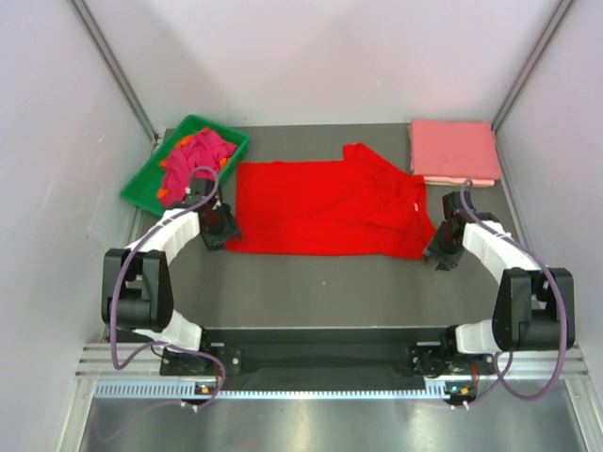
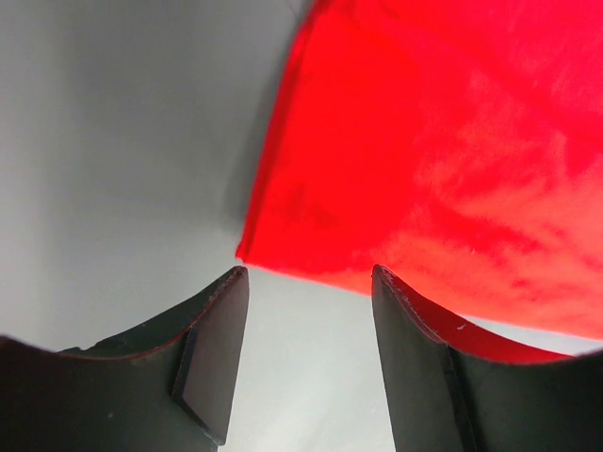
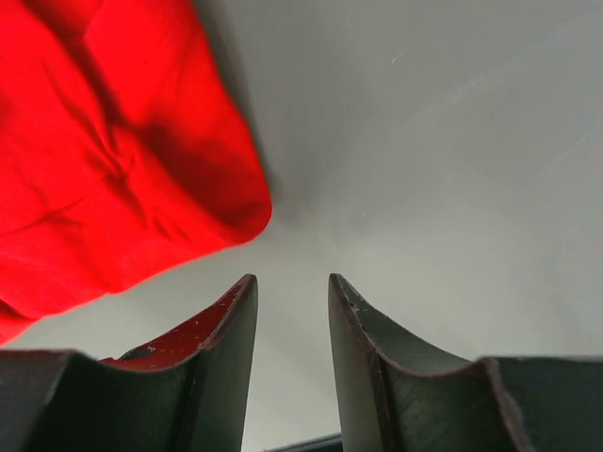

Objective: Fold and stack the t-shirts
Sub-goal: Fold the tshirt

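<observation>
A bright red t-shirt (image 1: 325, 209) lies spread on the dark table, its right part rumpled and folded over. My left gripper (image 1: 219, 229) hovers at the shirt's near left corner (image 2: 283, 235), open, with bare table between its jaws. Off the shirt's near right corner (image 3: 170, 179), my right gripper (image 1: 443, 247) is open by a narrower gap and holds nothing. A folded salmon pink t-shirt (image 1: 453, 151) rests at the back right. Crumpled magenta and orange t-shirts (image 1: 195, 160) fill the tray.
A green plastic tray (image 1: 141, 188) stands at the back left, just behind the left arm. White walls close in the table on three sides. A bare strip of table (image 1: 320, 287) runs between the red shirt and the arm bases.
</observation>
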Controlling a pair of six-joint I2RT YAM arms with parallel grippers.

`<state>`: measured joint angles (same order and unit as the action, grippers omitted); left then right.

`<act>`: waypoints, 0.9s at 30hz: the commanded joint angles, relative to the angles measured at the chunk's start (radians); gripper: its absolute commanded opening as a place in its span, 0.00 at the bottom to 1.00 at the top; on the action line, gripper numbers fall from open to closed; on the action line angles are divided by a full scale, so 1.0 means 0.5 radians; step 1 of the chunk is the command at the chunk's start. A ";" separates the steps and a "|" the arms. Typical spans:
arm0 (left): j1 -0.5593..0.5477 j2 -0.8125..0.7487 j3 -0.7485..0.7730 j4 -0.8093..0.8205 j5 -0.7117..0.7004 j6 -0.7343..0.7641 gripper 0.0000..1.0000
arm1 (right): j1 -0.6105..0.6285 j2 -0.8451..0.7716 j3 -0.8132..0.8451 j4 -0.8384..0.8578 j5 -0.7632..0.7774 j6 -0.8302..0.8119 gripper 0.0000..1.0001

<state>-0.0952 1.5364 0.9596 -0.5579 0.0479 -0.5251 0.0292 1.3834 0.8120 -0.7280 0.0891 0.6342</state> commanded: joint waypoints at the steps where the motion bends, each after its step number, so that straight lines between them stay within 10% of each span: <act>1: 0.174 -0.029 -0.045 0.241 0.207 -0.036 0.59 | -0.043 -0.082 -0.065 0.302 -0.110 0.029 0.37; 27: 0.249 0.078 -0.241 0.499 0.141 -0.235 0.50 | -0.046 0.092 -0.271 0.708 -0.028 0.002 0.25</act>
<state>0.0341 1.5867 0.8566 -0.3286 0.1410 -0.6334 0.0101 1.4158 0.7010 -0.3988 0.0433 0.6373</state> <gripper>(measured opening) 0.506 0.274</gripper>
